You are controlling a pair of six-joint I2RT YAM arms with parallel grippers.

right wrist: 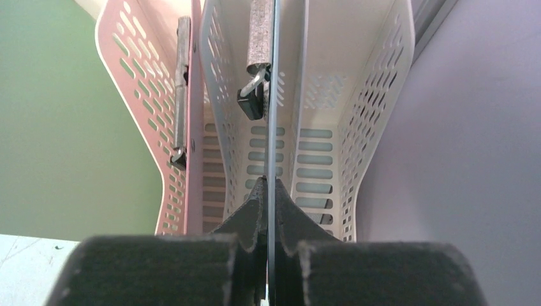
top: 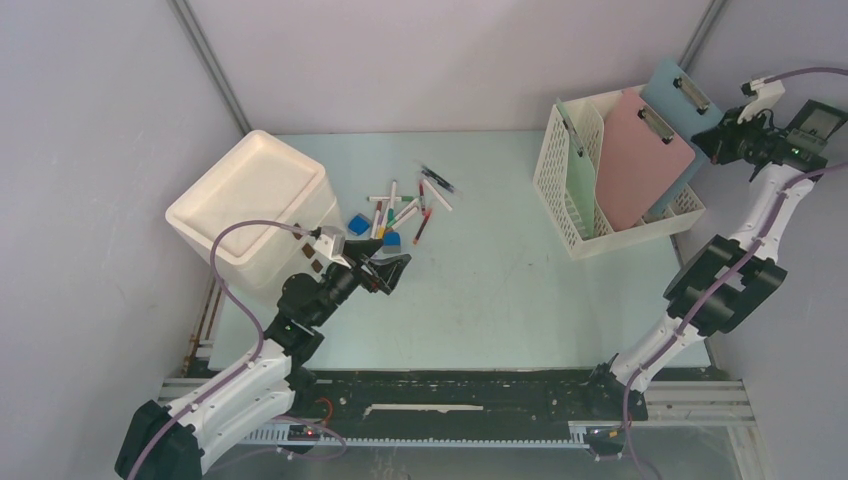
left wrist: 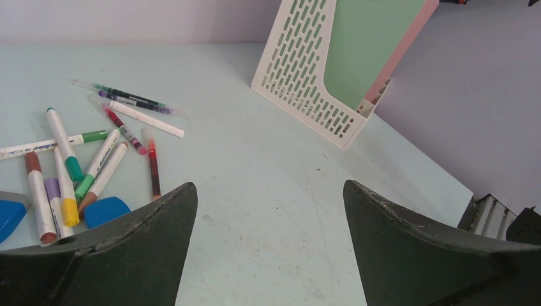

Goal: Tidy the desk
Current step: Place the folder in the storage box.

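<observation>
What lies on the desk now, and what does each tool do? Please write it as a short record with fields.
desk: pale green, not yet tidy
bin: white, at the left
loose items: markers and pens in a heap near the middle, two blue blocks beside them
rack: white, at the right, holds the green clipboard, pink clipboard and blue clipboard
left tool: open, holds nothing, raised near the markers
right tool: shut on the thin edge of the blue clipboard, which stands in the rack
</observation>
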